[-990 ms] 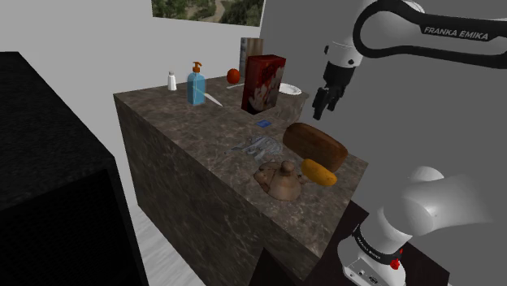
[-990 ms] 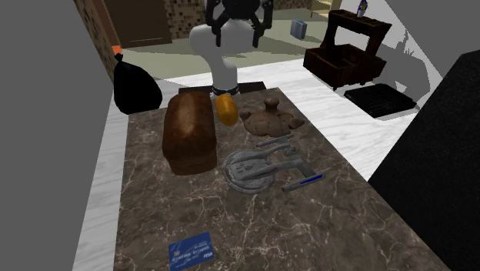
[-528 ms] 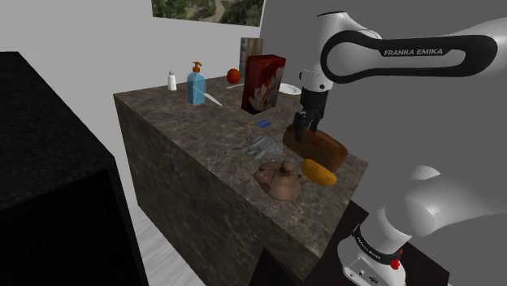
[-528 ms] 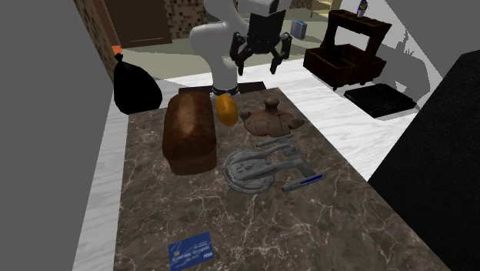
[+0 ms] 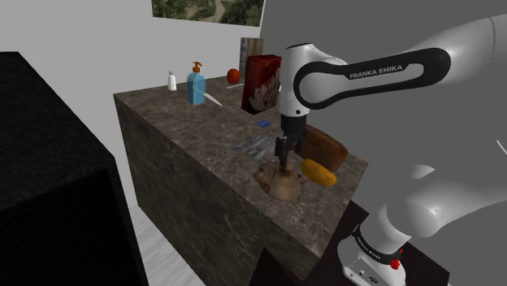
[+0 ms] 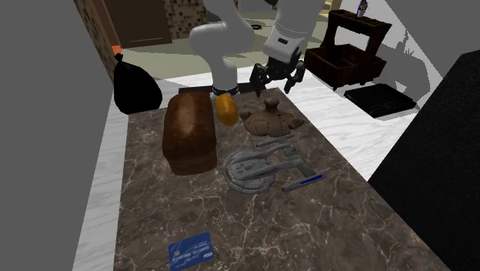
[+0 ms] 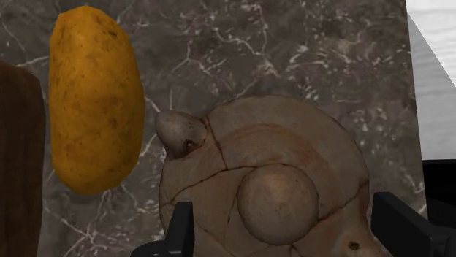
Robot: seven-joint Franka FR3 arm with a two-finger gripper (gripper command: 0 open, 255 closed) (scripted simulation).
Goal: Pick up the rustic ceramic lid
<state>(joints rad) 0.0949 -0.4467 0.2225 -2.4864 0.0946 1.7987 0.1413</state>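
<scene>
The lid [image 5: 283, 183] is a brown, cracked ceramic dome with a round knob, lying on the dark marble counter [image 5: 187, 134] near the edge by the stand. In the second exterior view the lid [image 6: 268, 117] sits at the counter's far end. My black gripper [image 5: 283, 154] hangs open just above it, pointing down. Seen from the second exterior view, the gripper [image 6: 275, 80] hovers over the lid with its fingers spread. In the wrist view the gripper [image 7: 289, 230] straddles the lid's knob [image 7: 278, 203] without touching the lid [image 7: 219, 182].
An orange potato-like thing [image 5: 318, 172] lies right beside the lid, with a brown loaf [image 5: 321, 144] behind it. A grey spaceship model [image 6: 258, 165] and a blue bank card lie further along. A red box [image 5: 266, 83] and a blue soap bottle [image 5: 196, 85] stand at the back.
The arm has swung down from high above the counter's back, past the loaf, to just over the lid. The fingers stayed open. Nothing on the counter moved.
</scene>
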